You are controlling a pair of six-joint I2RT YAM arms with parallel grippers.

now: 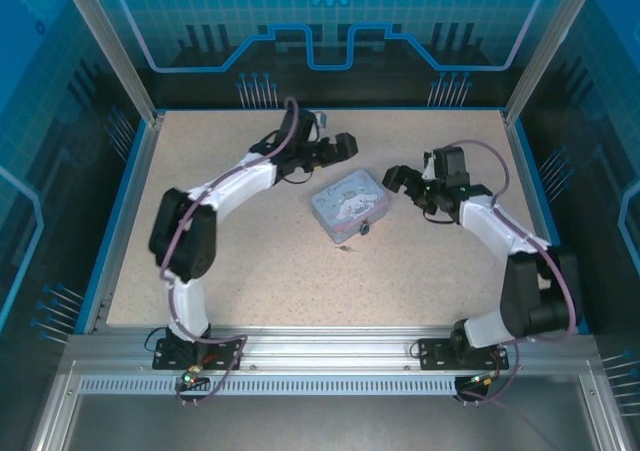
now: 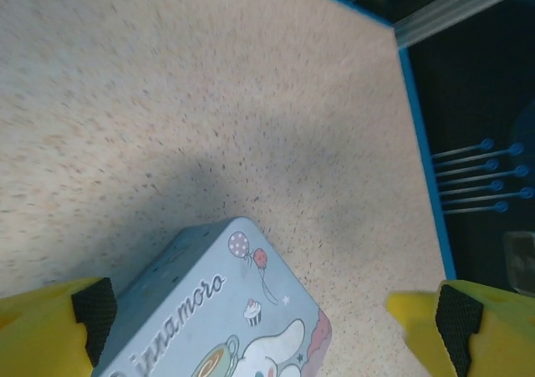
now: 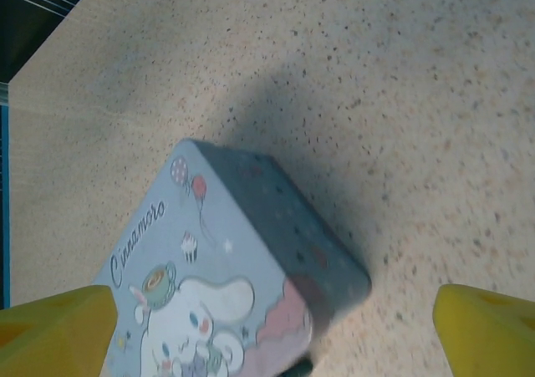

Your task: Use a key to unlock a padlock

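1. In the top view, a pale blue rectangular tin box [image 1: 345, 206] with a cartoon print is lying near the middle of the speckled beige table [image 1: 230, 271].
   - The tiny dark metal padlock [image 1: 365, 229] is hanging at the middle of the 5 o'clock side of the box.
   - The very thin dark metal key [image 1: 347, 250] is lying on the table at 6 o'clock from the box, a little apart from it and near the padlock.
   - The left gripper [image 1: 348, 146] is hovering at 12 o'clock from the box, and the right gripper [image 1: 393, 180] at 2 o'clock.
   - Both grippers are well apart from the padlock and the key.

2. In the left wrist view, the left gripper [image 2: 272, 318] is standing wide and is holding nothing.
   - Its yellow fingers [image 2: 42, 331] with black pads [image 2: 94, 308] are showing at 8 and 4 o'clock of the picture.
   - One corner of the box [image 2: 217, 310] is lying between them, touching neither.

3. In the right wrist view, the right gripper [image 3: 267, 327] is also standing wide and empty, with its yellow fingers [image 3: 54, 331] at 8 and 4 o'clock.
   - The box [image 3: 242, 252] is lying between them.
   - A small dark shape [image 3: 298, 366] is peeking out at 6 o'clock, under the edge of the box. I cannot tell what it is.
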